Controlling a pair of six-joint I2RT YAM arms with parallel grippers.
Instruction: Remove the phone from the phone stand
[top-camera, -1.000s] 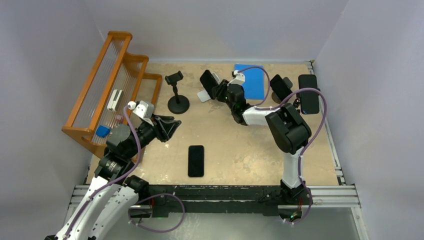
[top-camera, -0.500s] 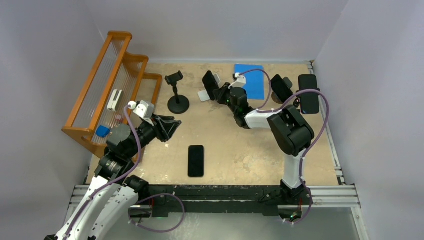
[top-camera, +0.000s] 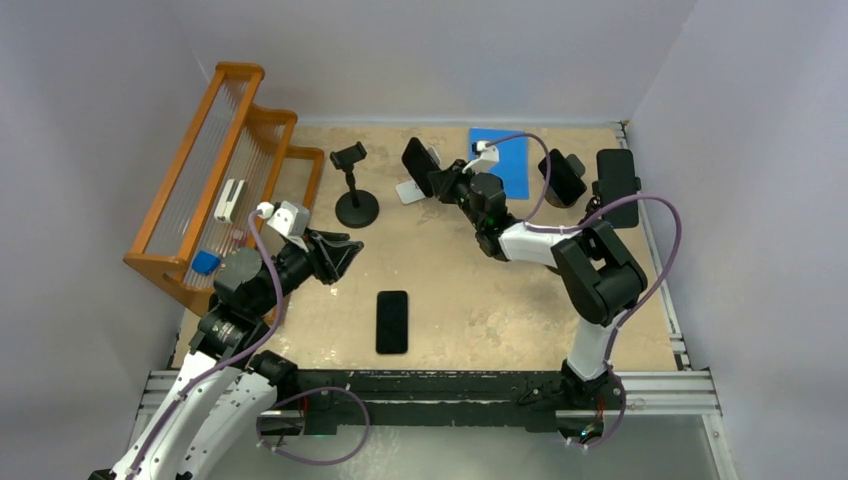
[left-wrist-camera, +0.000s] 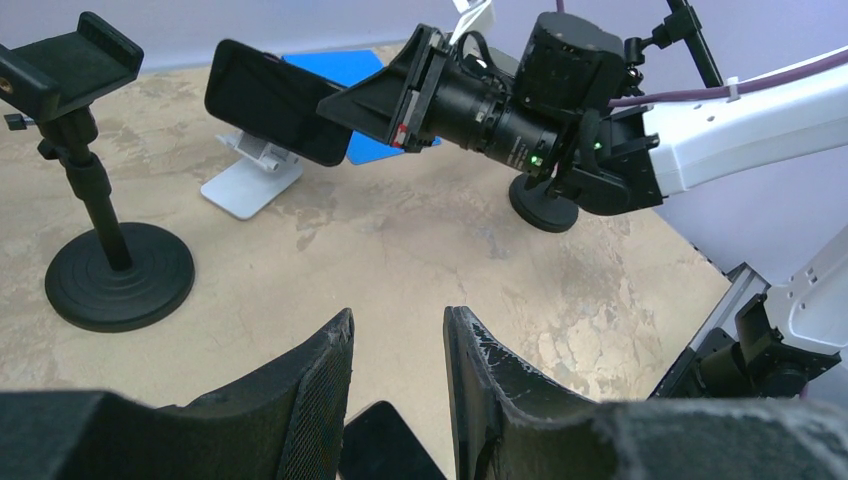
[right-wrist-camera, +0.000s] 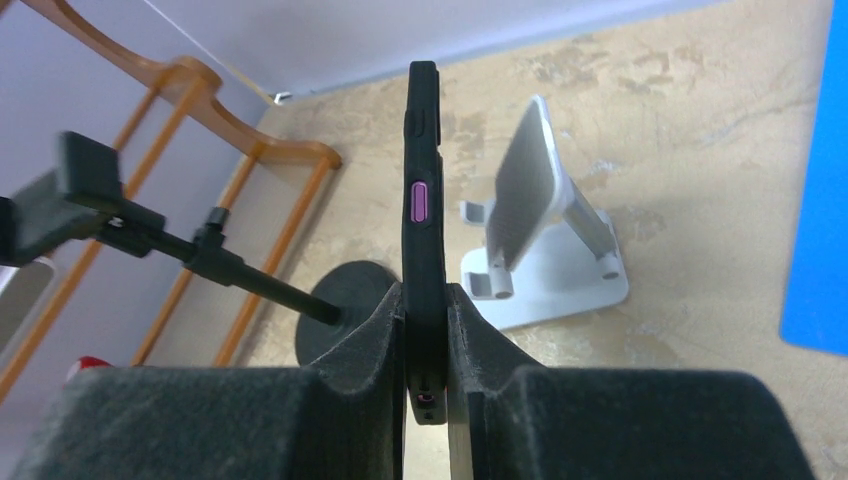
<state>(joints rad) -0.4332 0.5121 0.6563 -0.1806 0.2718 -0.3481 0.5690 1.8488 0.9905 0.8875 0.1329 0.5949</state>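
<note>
Between the right gripper's pads in the top view sits the black phone, pinched by one edge and tilted; white phone stand just under and beside the fingertips. Left gripper is well apart, holds nothing, second phone flat on the table nearer its base; black tripod stand ahead of it

Left wrist view: left gripper partly open, gap empty, corner of the second phone below the fingertips. Far ahead the right gripper clamps the phone above the white phone stand; tripod stand ahead-left

Right wrist view: right gripper closed tight on the phone, seen edge-on and upright; fingers cover its lower end. Phone stand just right of the phone, a strip of table showing between them

Step looks like lift-out, phone seemingly clear of the cradle. Next move calls for carrying it away from the stand's lip without clipping it, then setting it on bare table
</note>
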